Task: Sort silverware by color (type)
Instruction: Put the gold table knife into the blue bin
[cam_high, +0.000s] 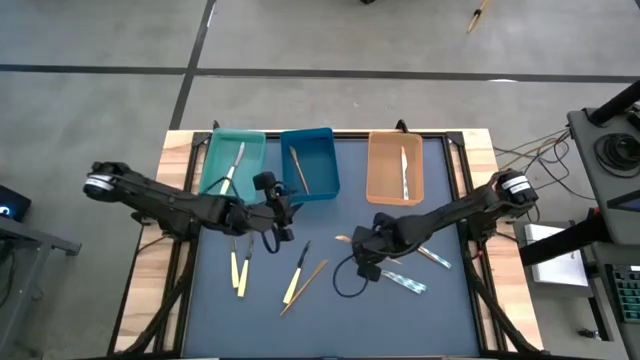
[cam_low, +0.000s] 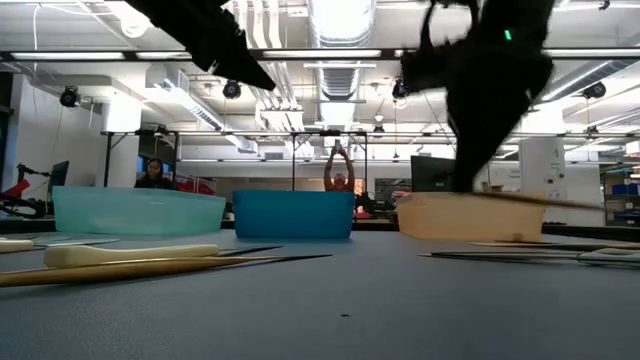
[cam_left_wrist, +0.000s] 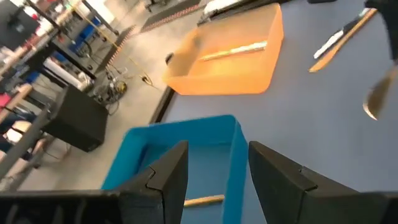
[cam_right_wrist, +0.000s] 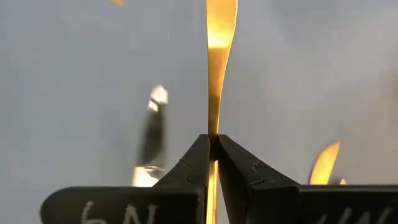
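**Sorting in progress: one piece per tray, most cutlery still on the mat**

Three trays stand along the far edge of the tabletop (cam_high: 330, 320). The teal tray (cam_high: 216, 152) holds one cream-handled piece, the blue tray (cam_high: 322, 150) holds one gold piece, and the orange tray (cam_high: 384, 150) holds one blue-handled piece.

The right gripper (cam_right_wrist: 212, 140) sits low over the middle of the tabletop, toward the right side. Its jaws are closed tight on a slim gold metal knife (cam_right_wrist: 219, 43), gripped along the handle. Judging by colour, this piece belongs in the blue tray.

The left gripper (cam_left_wrist: 217, 165) hovers near the front rim of the blue tray. Its fingers (cam_left_wrist: 168, 171) stand apart and hold nothing.

Remaining on the tabletop:
- two cream-handled pieces (cam_high: 239, 270) toward the left edge;
- a cream-handled knife (cam_high: 297, 274) and a gold piece (cam_high: 306, 284) near the centre;
- blue-handled pieces (cam_high: 406, 281) toward the right edge.

Assessment: roughly a third of the work appears complete.
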